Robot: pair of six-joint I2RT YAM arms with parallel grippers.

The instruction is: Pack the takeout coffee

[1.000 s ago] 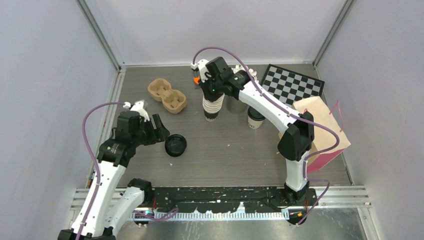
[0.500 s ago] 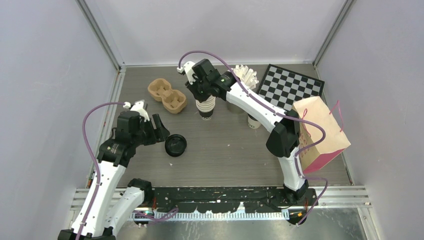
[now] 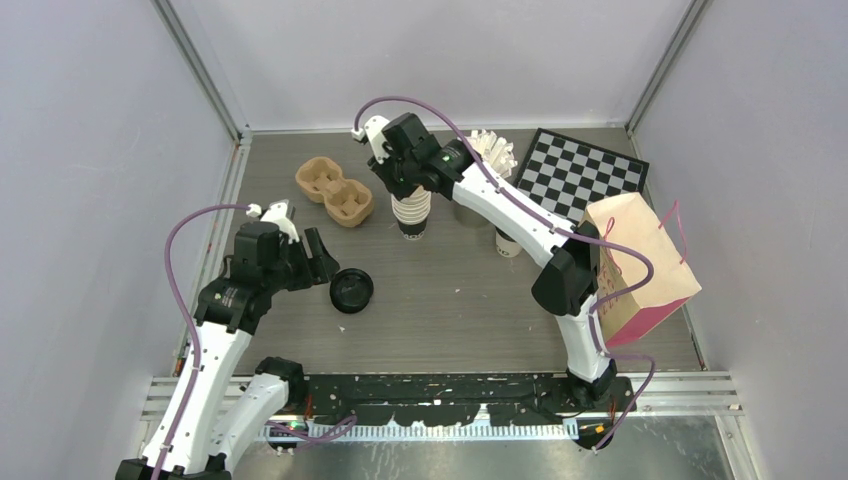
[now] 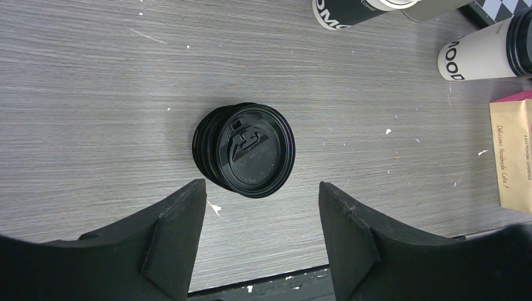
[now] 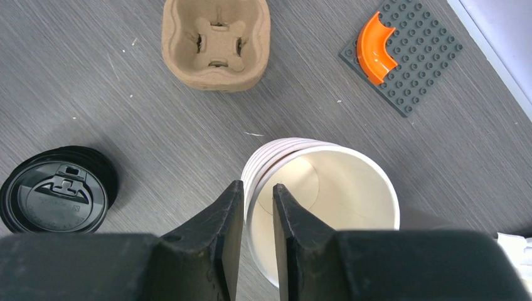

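Top view: my right claw [image 3: 403, 195] is down on the rim of the lidless cup stack [image 3: 413, 218], w/ the pulp carrier [image 3: 334, 190] just to its left. The capped coffee cup [image 3: 508, 245] stands upright on the worktop [image 3: 450, 310], off to the right of that claw. It's half tucked under my right forearm, between the stack & the paper bag [image 3: 640, 265]. My left claw [image 3: 322, 262] is across the worktop by the lid stack [image 3: 351, 290], well apart from the cup. So the right arm is the nearer one. My guess: it must come off the stack and swing right to reach the cup.

Left wrist view: left claw [image 4: 260, 194] is spread wide, nothing in it. The lid stack [image 4: 248, 150] lies just ahead of the fingers, not touched. The capped coffee cup [image 4: 483, 53] is up in the top-right corner, far off my line, w/ the bag [image 4: 511, 157] edge near it.

Right wrist view: right claw [image 5: 255, 191] has its fingers close together, astride the near rim of the cup stack [image 5: 326, 207], one finger outside and one over the top cup's inside. Can't tell if it's pinching or slack. No capped cup shows here; the carrier [image 5: 216, 41] is ahead, the lids [image 5: 56, 197] to the left.
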